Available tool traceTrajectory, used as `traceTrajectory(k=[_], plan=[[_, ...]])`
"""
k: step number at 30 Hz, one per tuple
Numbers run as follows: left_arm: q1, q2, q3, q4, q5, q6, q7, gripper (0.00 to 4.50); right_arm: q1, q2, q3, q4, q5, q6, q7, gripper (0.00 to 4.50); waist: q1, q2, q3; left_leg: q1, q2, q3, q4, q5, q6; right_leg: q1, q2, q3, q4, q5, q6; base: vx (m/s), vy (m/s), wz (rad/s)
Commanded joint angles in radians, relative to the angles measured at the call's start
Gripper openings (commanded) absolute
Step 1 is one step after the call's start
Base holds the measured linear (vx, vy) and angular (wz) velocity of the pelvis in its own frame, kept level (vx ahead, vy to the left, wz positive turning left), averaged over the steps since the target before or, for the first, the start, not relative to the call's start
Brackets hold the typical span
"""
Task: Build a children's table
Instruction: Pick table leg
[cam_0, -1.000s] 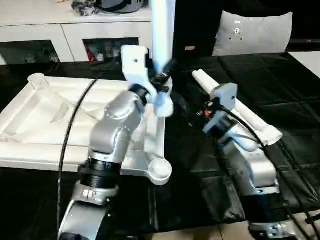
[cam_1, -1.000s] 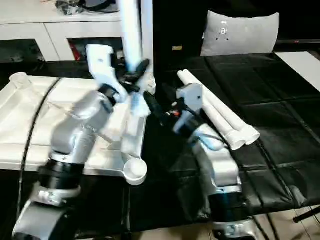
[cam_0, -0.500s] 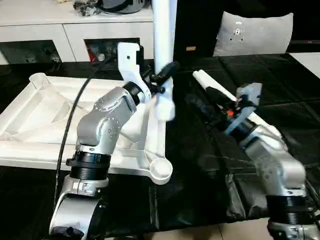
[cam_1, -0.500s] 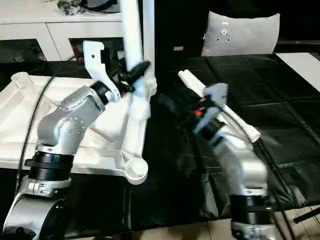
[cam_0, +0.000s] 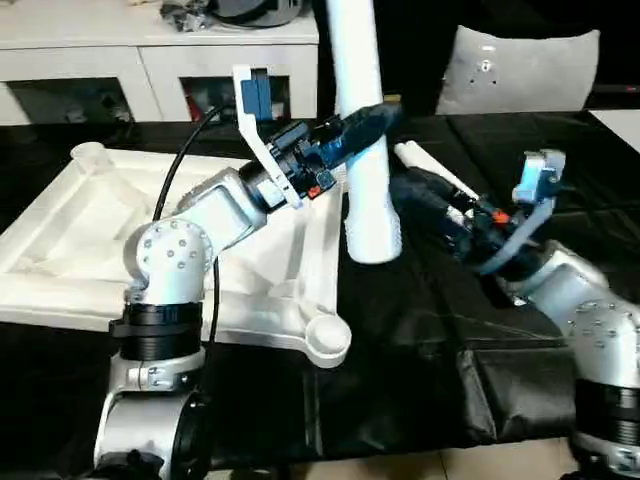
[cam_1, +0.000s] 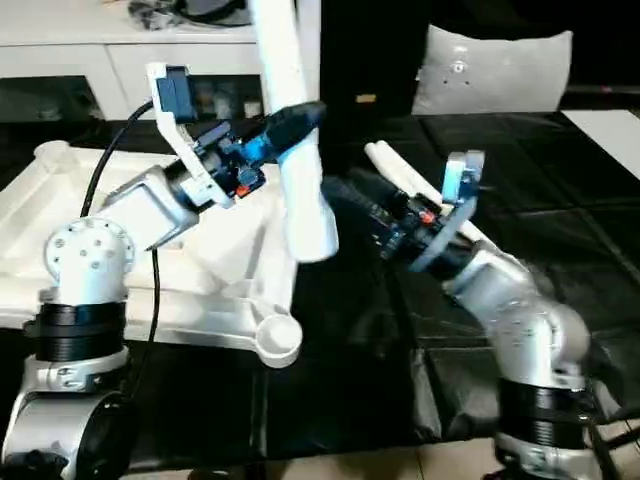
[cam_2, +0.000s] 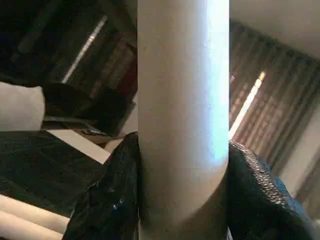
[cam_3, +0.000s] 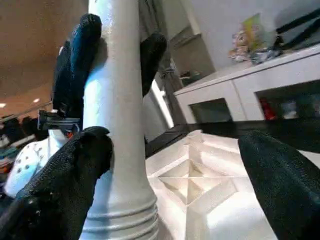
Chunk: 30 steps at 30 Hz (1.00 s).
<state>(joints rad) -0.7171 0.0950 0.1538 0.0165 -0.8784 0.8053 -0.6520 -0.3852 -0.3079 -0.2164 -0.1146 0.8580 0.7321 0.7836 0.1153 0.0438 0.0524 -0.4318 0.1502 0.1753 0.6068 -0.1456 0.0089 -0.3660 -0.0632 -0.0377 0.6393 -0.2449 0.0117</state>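
The leg (cam_0: 362, 130), a smooth white tapered tube, stands nearly upright in the air over the black cloth (cam_0: 420, 330), its wider ringed end hanging just beside the top's near right edge. The left gripper (cam_0: 368, 120) clamps it partway up, one black textured finger (cam_2: 107, 200) on each side of the round shaft. The top (cam_0: 90, 250) lies upside down on the cloth at the left: a white plastic rectangle with raised rims and diagonal ribs meeting in a diamond pattern, and a round cup-like socket (cam_0: 328, 338) at the near right corner, another at the far left corner. The right gripper (cam_1: 350, 200) reaches toward the held leg's lower part from the right with its fingers spread wide; in its wrist view one rough black finger (cam_3: 65, 180) lies against the leg near the ringed end and the other stands well apart from it. Behind that arm more legs (cam_0: 425, 165) lie flat side by side on the cloth, slanting away toward the left. Beyond the table stand a white cabinet (cam_0: 120, 60) with glazed doors and a pale grey cushion (cam_0: 520, 70).
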Motion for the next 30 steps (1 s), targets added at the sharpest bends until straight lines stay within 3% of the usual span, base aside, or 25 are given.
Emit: traceTrajectory(k=[1,5,12,13,16,19,22,23,30], plan=[[-0.002,0.026,-0.058,-0.040,0.014,-0.007,-0.058,1.95,-0.010,-0.038,0.031,-0.016,-0.007,0.003,0.050,4.50,0.001,-0.018,-0.068,0.049,0.077,-0.029,-0.074,-0.191,-0.014,0.021,-0.089,0.037,-0.084,-0.113,-0.192,0.000,0.000,0.00],[0.019,0.087,-0.188,-0.094,0.074,-0.039,-0.211,1.95,-0.020,-0.146,0.116,-0.032,-0.040,0.008,0.207,4.50,0.001,-0.018,-0.069,0.046,0.077,-0.028,-0.073,-0.166,-0.010,0.024,-0.089,0.039,-0.080,-0.074,-0.174,0.000,0.000,0.00],[0.020,0.085,-0.224,-0.097,0.074,-0.068,-0.298,1.95,-0.055,-0.220,0.187,-0.012,-0.076,-0.004,0.342,4.50,0.001,-0.023,-0.068,0.045,0.076,-0.026,-0.065,-0.157,0.019,0.026,-0.093,0.037,-0.080,-0.080,-0.221,0.000,0.000,0.00],[0.020,0.084,-0.231,-0.091,0.070,-0.083,-0.320,1.95,-0.065,-0.240,0.206,-0.003,-0.075,-0.007,0.381,4.17,0.001,-0.025,-0.067,0.045,0.077,-0.025,-0.065,-0.165,0.017,0.026,-0.093,0.037,-0.082,-0.095,-0.222,0.000,0.000,0.00],[0.026,0.084,-0.247,-0.097,0.068,-0.098,-0.361,1.95,-0.088,-0.257,0.233,0.026,-0.086,-0.017,0.432,4.10,0.001,-0.026,-0.068,0.046,0.078,-0.026,-0.064,-0.168,0.022,0.026,-0.092,0.038,-0.081,-0.101,-0.224,0.000,0.000,0.00],[0.034,0.079,-0.255,-0.109,0.062,-0.092,-0.371,1.95,-0.100,-0.254,0.245,0.043,-0.099,-0.027,0.447,3.72,0.000,-0.026,-0.069,0.045,0.079,-0.026,-0.063,-0.155,0.029,0.025,-0.092,0.037,-0.076,-0.074,-0.238,0.000,0.000,0.00],[0.035,0.077,-0.264,-0.110,0.071,-0.096,-0.376,1.95,-0.104,-0.256,0.255,0.048,-0.094,-0.024,0.476,3.70,0.002,-0.026,-0.070,0.046,0.077,-0.025,-0.061,-0.151,0.039,0.025,-0.092,0.036,-0.075,-0.061,-0.247,0.000,0.000,0.00],[0.035,0.077,-0.266,-0.108,0.077,-0.100,-0.377,1.93,-0.105,-0.257,0.258,0.046,-0.090,-0.020,0.483,3.35,0.002,-0.025,-0.069,0.046,0.078,-0.025,-0.062,-0.154,0.039,0.024,-0.092,0.036,-0.075,-0.065,-0.248,0.000,0.000,0.00],[0.032,0.077,-0.270,-0.095,0.084,-0.113,-0.392,1.93,-0.108,-0.263,0.270,0.043,-0.077,-0.010,0.526,2.90,0.002,-0.024,-0.066,0.049,0.080,-0.026,-0.065,-0.202,0.016,0.022,-0.094,0.037,-0.079,-0.129,-0.239,0.000,0.000,0.00]])
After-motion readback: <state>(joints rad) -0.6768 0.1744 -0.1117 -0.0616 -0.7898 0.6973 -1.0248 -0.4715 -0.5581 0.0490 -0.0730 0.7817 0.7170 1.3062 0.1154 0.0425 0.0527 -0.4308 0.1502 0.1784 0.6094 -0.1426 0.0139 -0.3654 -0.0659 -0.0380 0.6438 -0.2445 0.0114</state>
